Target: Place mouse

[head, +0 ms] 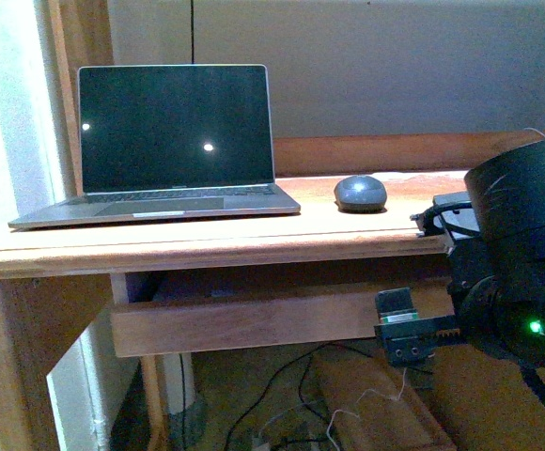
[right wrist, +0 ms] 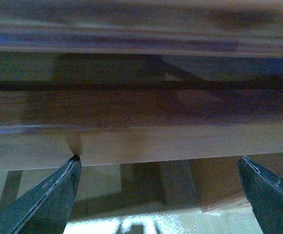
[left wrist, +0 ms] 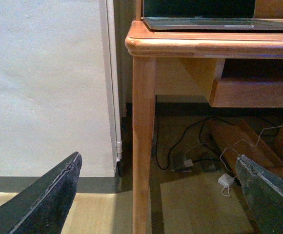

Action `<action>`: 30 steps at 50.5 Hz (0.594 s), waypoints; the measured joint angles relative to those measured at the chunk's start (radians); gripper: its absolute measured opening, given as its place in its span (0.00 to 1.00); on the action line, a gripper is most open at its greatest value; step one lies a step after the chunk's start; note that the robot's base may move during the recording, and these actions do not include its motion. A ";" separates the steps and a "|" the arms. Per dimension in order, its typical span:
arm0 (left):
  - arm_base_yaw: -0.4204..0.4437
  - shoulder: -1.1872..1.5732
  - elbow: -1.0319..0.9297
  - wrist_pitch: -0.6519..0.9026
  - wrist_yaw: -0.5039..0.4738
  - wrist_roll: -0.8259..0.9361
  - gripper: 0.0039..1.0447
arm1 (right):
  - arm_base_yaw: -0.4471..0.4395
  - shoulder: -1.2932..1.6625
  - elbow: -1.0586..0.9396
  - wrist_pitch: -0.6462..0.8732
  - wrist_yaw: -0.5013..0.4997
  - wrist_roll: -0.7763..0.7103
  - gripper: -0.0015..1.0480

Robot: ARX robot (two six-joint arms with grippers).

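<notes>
The desk (head: 207,246) looks like solid wood with a warm orange-brown finish, smooth with a soft sheen along the rounded front edge. The laptop (head: 164,150) has a matt grey metal-looking body and a glossy black screen throwing back two light spots. The mouse (head: 360,193), right of centre, is smooth dark grey plastic by the look of it, slightly shiny on top. The left gripper (left wrist: 161,192) fingers (left wrist: 49,200) look matt black, a bit rough at the edges.
</notes>
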 joint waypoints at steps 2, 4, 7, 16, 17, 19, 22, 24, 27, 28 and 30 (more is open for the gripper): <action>0.000 0.000 0.000 0.000 0.000 0.000 0.93 | 0.003 0.001 0.004 -0.006 0.005 0.003 0.93; 0.000 0.000 0.000 0.000 0.000 0.000 0.93 | 0.003 -0.002 0.003 -0.006 -0.003 0.008 0.93; 0.000 0.000 0.000 0.000 0.000 0.000 0.93 | -0.001 -0.030 -0.018 0.006 -0.023 0.027 0.93; 0.000 0.000 0.000 0.000 0.000 0.000 0.93 | -0.040 -0.354 -0.245 -0.007 -0.073 0.074 0.93; 0.000 0.000 0.000 0.000 0.000 0.000 0.93 | -0.043 -0.376 -0.262 -0.009 -0.076 0.075 0.93; 0.000 0.000 0.000 0.000 0.000 0.000 0.93 | -0.058 -0.466 -0.326 -0.032 -0.088 0.076 0.93; 0.000 0.000 0.000 0.000 0.000 0.000 0.93 | -0.087 -0.605 -0.423 -0.092 -0.103 0.084 0.93; 0.000 0.000 0.000 0.000 0.000 0.000 0.93 | -0.100 -0.726 -0.498 -0.148 -0.100 0.087 0.93; 0.000 0.000 0.000 0.000 0.000 0.000 0.93 | -0.110 -0.853 -0.562 -0.213 -0.102 0.090 0.93; 0.000 0.000 0.000 0.000 0.000 0.000 0.93 | -0.112 -0.906 -0.585 -0.242 -0.100 0.094 0.93; 0.000 0.000 0.000 0.000 0.000 0.000 0.93 | -0.112 -0.986 -0.614 -0.287 -0.098 0.097 0.93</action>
